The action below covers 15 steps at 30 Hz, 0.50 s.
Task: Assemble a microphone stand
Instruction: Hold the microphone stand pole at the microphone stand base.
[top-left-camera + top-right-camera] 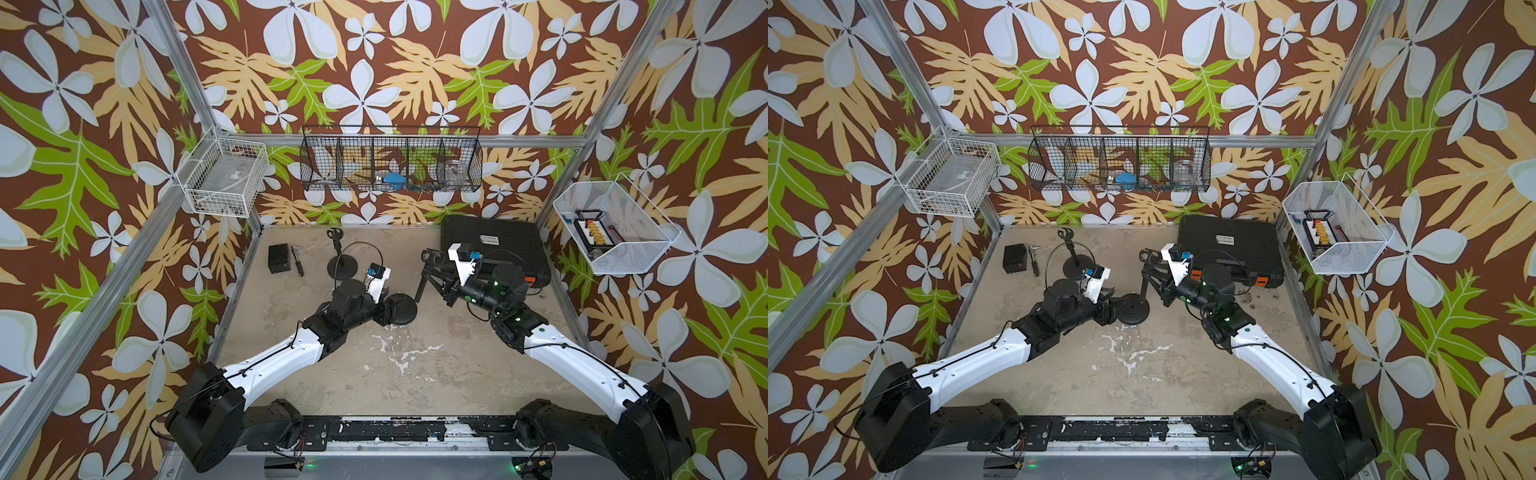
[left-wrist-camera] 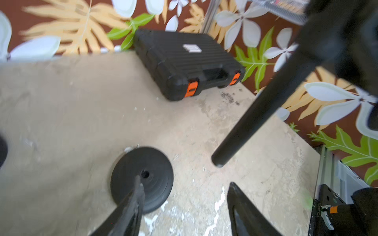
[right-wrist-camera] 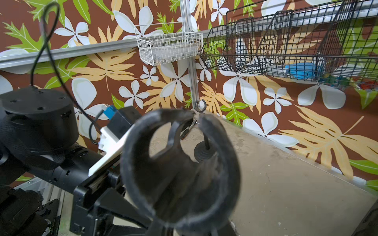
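Left arm stretches low toward the middle of the frame, left gripper [image 2: 185,181] released and spread wide, one finger overlapping the loose base [image 2: 159,173] in the blurry wrist view. Right arm bends inward, right gripper [image 1: 436,280] clenched on the pole [image 1: 419,289], which tilts clear of the table just right of that base. Two bases and two clips, counting the upright stand [image 1: 343,268] further left. The right fingers are mostly hidden.

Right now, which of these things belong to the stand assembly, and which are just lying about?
In the job: round base; pole with mic clip.
Lying about: complete stand at the back; small black box; hand tool; black case; black wire basket.
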Motion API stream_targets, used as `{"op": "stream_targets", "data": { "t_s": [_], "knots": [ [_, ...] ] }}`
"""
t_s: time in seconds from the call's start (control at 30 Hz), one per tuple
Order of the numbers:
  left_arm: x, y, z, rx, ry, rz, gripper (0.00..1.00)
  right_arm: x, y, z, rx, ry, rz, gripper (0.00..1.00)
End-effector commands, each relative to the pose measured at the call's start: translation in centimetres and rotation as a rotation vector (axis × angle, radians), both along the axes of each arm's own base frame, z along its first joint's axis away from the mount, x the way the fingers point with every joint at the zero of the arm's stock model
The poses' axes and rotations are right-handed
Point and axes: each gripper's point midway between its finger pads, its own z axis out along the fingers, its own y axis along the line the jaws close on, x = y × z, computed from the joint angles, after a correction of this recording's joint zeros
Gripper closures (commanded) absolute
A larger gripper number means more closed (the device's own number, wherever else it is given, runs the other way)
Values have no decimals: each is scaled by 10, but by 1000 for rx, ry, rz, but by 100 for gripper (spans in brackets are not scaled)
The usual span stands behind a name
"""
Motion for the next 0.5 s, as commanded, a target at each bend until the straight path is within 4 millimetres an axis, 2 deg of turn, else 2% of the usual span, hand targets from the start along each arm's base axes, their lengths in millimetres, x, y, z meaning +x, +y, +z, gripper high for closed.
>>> {"op": "stream_targets", "data": {
  "t_s": [0.0,0.23,0.33,0.47],
  "knots": [
    [10,16,-17,-55,71,115,34,2,0,22,49,-155,-47,95],
    [12,36,-51,-67,149,154,34,15,14,-12,11,-122,-61,96],
    [14,39,-62,-61,176,159,34,20,21,-28,-20,-108,-63,97],
    [17,41,-74,-68,203,154,34,25,24,-41,-28,-108,-79,98]
  ]
}}
